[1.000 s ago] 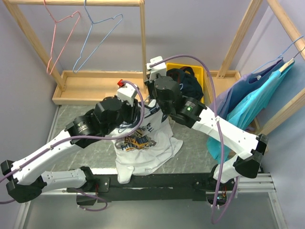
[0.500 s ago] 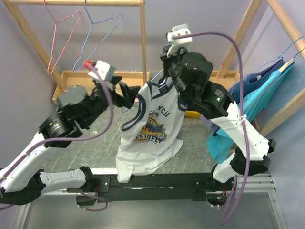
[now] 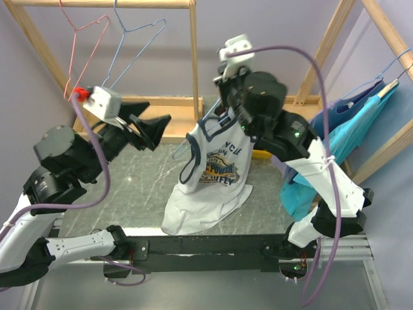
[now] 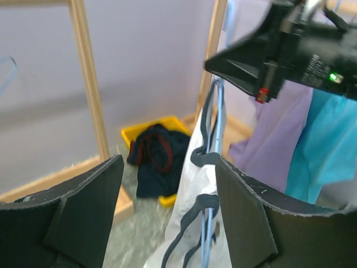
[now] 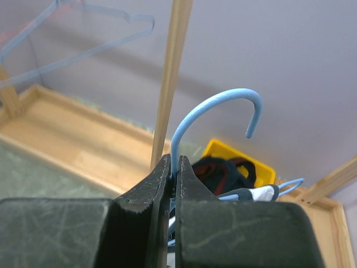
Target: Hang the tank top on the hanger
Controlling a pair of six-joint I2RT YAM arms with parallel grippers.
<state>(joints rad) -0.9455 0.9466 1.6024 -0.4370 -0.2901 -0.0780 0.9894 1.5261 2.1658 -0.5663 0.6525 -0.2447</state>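
**Tank top on the hanger, left arm backs away**

Since a second ago the left gripper [image 3: 151, 126] has let go and drawn off left of the tank top [image 3: 213, 174], jaws spread and empty. Both strap loops appear threaded on the hanger [image 5: 215, 120], whose neck the right gripper [image 5: 173, 178] pinches, jaws pressed together. Left, I judge: hooking it onto the wooden rail [image 3: 103, 3], above and left of the tank top.

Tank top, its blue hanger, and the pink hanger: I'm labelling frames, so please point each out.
tank top [image 3: 216, 169]: top external view, chest graphic.
blue hanger [image 5: 215, 103]: right wrist view, hook curve.
pink hanger [image 3: 82, 57]: top external view, sloping wire.
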